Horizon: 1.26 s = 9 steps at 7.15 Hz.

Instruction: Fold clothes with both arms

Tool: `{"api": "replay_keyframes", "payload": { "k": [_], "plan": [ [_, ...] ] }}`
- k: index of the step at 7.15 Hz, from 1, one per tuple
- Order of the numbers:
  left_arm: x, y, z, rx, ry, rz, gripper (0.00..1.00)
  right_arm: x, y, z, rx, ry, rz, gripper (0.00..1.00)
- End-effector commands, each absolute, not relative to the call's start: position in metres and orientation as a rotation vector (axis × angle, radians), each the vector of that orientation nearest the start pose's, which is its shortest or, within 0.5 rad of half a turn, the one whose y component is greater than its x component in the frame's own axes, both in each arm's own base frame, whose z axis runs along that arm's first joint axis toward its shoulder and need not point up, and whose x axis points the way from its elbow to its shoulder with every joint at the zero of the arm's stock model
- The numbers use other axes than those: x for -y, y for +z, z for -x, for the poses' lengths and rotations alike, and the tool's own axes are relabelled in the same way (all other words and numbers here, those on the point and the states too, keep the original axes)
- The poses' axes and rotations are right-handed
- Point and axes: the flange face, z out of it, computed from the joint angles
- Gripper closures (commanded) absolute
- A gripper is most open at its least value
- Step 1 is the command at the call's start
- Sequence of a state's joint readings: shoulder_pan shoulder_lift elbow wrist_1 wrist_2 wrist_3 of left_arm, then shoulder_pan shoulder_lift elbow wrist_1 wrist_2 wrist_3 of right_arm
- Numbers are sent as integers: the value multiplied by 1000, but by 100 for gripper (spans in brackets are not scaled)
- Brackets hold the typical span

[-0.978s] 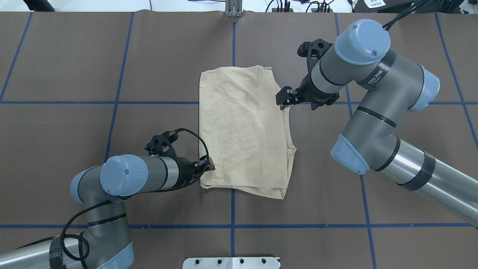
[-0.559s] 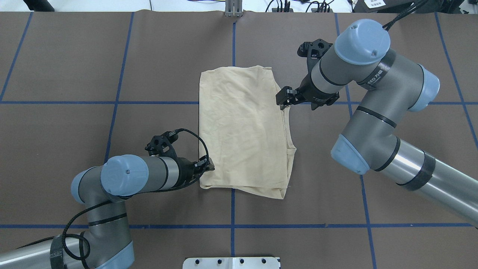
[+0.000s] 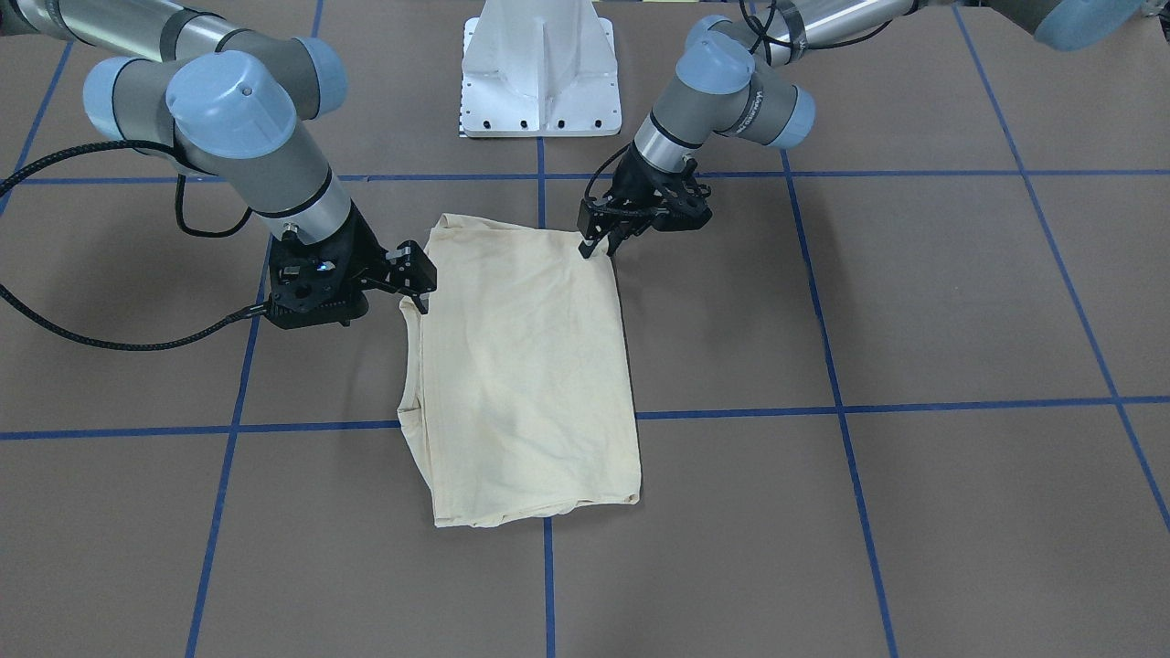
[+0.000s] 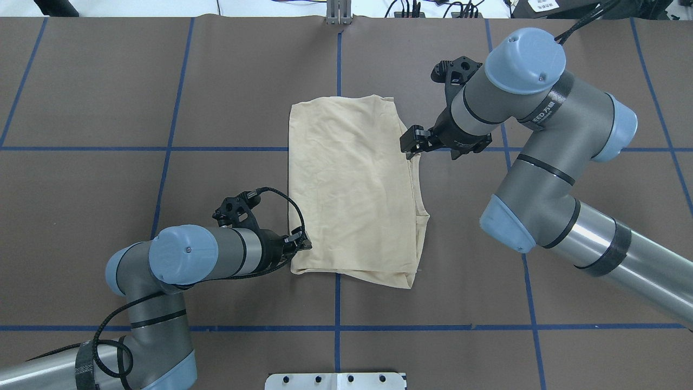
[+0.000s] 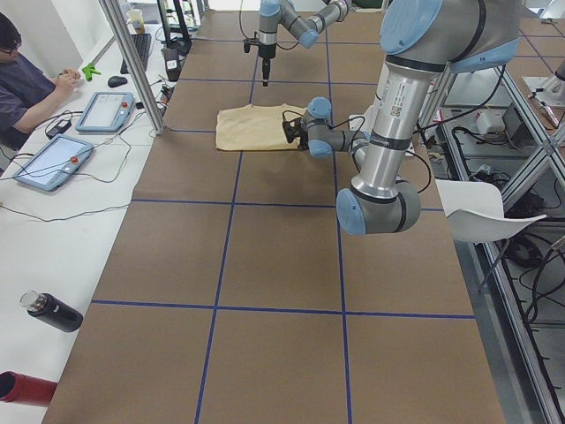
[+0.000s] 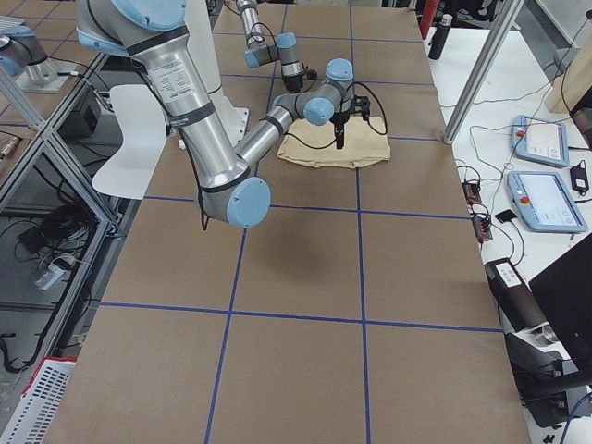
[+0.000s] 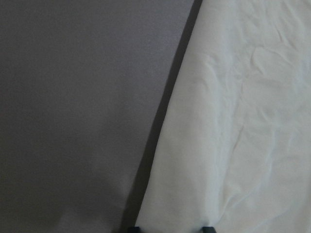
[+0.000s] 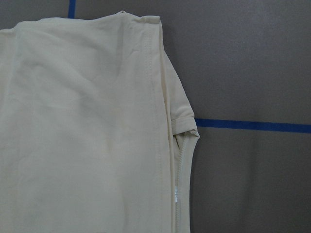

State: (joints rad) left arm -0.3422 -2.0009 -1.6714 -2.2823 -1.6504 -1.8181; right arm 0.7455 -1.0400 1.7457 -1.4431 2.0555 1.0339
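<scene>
The clothes (image 4: 352, 184) are one pale cream shirt folded into a tall rectangle at the table's middle, with no print showing (image 3: 526, 366). My left gripper (image 4: 302, 242) is low at the shirt's near left corner. In the left wrist view its two fingertips (image 7: 131, 228) stand apart, open, over the cloth's (image 7: 233, 121) edge. My right gripper (image 4: 410, 143) hovers at the shirt's right edge near the far end (image 3: 416, 279) and looks open, holding nothing. The right wrist view shows a sleeve hem and a small white side-seam label (image 8: 175, 193) on the shirt (image 8: 87, 136).
The brown table cover has blue tape grid lines (image 4: 338, 327). The white pedestal base (image 3: 539, 73) stands at the robot's side. In the left side view, a person (image 5: 26, 79) sits at a side desk with tablets (image 5: 48, 163) and a dark bottle (image 5: 51, 311).
My left arm has stayed at the shirt's near left corner. The right arm and the shirt have not moved.
</scene>
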Motion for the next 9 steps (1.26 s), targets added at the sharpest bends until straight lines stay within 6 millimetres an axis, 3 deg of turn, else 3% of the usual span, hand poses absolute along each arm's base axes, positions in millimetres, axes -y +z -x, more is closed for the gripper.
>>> {"api": "replay_keyframes", "payload": {
  "k": [1,5,7,9],
  "plan": [
    [334,288,-564,-1235,-466,13,100,502,260,416,925,-9,-122,0],
    [334,274,-558,-1243,-455,28,100,499,262,417,932,76,-73,0],
    [336,271,-555,-1249,-457,26,100,469,250,438,957,208,26,0],
    [335,268,-553,-1257,-450,36,100,428,253,483,922,301,57,0]
  ]
}}
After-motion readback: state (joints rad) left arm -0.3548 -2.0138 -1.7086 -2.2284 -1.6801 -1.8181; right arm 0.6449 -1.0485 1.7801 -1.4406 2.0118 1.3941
